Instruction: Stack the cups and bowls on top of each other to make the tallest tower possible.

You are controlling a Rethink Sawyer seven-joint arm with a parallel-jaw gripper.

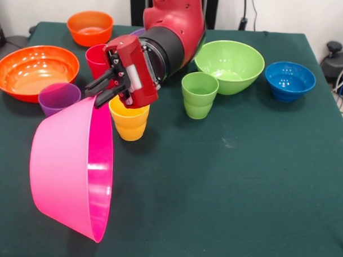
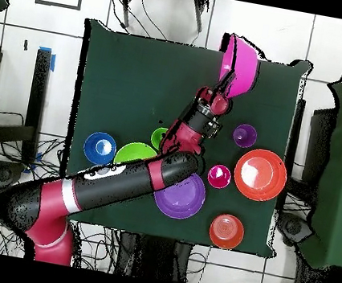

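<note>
My gripper (image 1: 97,91) is shut on the top rim of the largest pink bowl (image 1: 69,164), which hangs on its side at the front left, mouth facing right. The overhead view shows my gripper (image 2: 226,82) holding the pink bowl (image 2: 243,61) near the table's far edge. The yellow cup (image 1: 128,122) stands upright just behind the gripper. The green cup (image 1: 199,94), red cup (image 1: 96,59) and purple cup (image 1: 59,97) also stand upright. The purple bowl (image 2: 181,196) lies partly under my arm.
The large orange bowl (image 1: 35,70) sits at the left edge and the small orange bowl (image 1: 89,27) at the back left. The lime green bowl (image 1: 230,64) and small blue bowl (image 1: 290,81) stand at the right. All of these stand apart, none stacked.
</note>
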